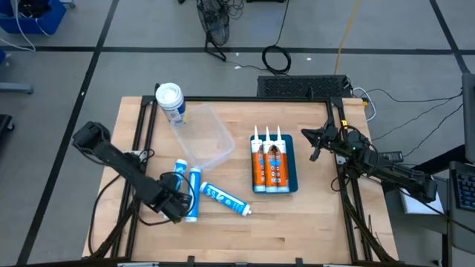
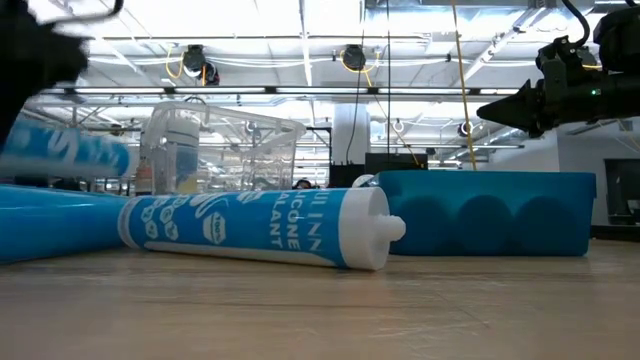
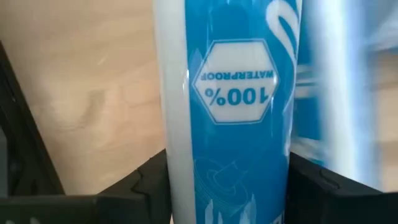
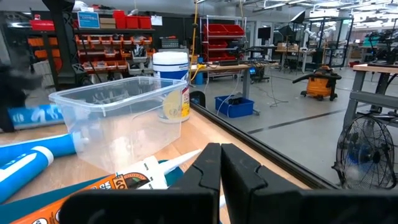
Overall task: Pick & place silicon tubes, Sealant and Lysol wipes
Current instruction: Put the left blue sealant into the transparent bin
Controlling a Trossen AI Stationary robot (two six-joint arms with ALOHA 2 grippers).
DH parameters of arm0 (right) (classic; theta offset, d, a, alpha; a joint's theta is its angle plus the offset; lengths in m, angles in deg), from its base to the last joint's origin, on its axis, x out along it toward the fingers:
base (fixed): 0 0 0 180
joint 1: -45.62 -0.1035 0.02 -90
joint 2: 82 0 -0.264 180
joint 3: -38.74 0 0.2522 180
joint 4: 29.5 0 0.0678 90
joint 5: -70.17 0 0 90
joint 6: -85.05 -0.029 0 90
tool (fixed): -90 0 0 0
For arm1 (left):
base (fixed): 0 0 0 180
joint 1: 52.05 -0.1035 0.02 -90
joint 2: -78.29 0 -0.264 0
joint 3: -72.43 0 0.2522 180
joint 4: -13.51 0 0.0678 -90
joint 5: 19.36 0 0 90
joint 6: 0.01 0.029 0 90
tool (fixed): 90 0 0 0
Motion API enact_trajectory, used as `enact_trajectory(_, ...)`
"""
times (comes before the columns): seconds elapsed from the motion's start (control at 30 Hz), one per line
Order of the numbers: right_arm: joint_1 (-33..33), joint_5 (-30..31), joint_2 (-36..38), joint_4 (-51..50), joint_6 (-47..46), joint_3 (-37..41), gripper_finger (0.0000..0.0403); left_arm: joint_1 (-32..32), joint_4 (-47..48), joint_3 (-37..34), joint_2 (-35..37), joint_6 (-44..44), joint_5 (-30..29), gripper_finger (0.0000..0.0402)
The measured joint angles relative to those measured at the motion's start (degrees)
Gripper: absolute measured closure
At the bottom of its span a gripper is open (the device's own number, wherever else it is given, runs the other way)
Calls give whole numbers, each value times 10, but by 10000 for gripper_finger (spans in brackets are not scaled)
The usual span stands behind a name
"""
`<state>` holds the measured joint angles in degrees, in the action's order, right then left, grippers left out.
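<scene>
Three blue-and-white silicone tubes are near the table's front left. One [image 1: 223, 199] lies flat on its side, and another [image 1: 194, 194] lies beside my left gripper [image 1: 172, 204], which is shut on the third tube [image 3: 236, 93]. The Lysol wipes canister [image 1: 169, 100] stands upright at the far left, behind a clear plastic bin [image 1: 200, 137]. Three orange sealant cartridges [image 1: 269, 165] lie side by side in a blue tray [image 1: 291, 170]. My right gripper [image 1: 315, 141] hovers shut, level, past the tray's right side. My left gripper pinches the tube's round body [image 3: 177, 162] between its two fingers, one on each long side. The fingers come from above, pointing down, and lie across the tube. In the low view the tube [image 2: 60, 155] is lifted above the tabletop, roughly level.
The black frame rails [image 1: 141, 141] run along the table's left and right sides. Bare wood lies along the front edge [image 1: 297, 222] and between bin and tray. Beyond the table lie cables and a black mesh-topped box.
</scene>
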<state>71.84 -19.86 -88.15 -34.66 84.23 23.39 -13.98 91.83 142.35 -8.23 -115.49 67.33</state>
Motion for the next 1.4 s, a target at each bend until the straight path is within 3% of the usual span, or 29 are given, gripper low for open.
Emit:
enact_trajectory(0.43, 0, 0, 0, 1, 0, 0, 403, 31, 210, 213, 4, -2, -189, 183)
enact_trajectory(0.57, 0, 0, 0, 1, 0, 0, 403, 36, 223, 228, 4, 3, -241, 183)
enact_trajectory(0.8, 0, 0, 0, 1, 0, 0, 403, 36, 223, 221, 4, 0, -255, 183)
enact_trajectory(0.87, 0, 0, 0, 1, 0, 0, 403, 31, 223, 220, 4, -27, -286, 183)
enact_trajectory(1.07, 0, 0, 0, 1, 0, 0, 403, -38, 219, 221, 12, -64, -443, 183)
enact_trajectory(1.4, 0, 0, 0, 1, 0, 0, 403, -233, 173, 221, 6, 173, -468, 183)
